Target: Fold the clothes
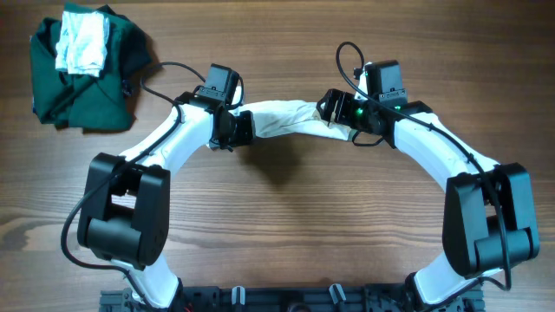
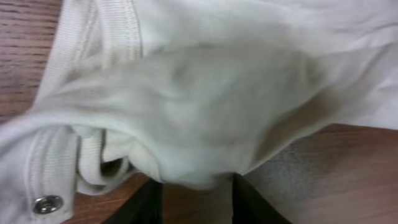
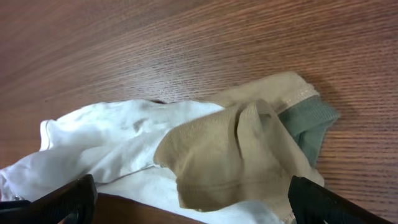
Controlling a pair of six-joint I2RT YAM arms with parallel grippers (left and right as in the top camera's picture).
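Small cream garment bunched in a strip, far centre of counter, between both arms.
Left pincer: narrowed onto cream fold, not yet clamped on it.
Right pincer: spread wide apart, gripping nothing, straddling tan part and green trim, which lie on wood.
Step, my guess: spreading flat before first fold.
Next: right side must pinch tan end, then draw cloth taut.
Count: one small garment, one snap stud, one dark green garment far left, one whitish cloth atop it, two pincers.
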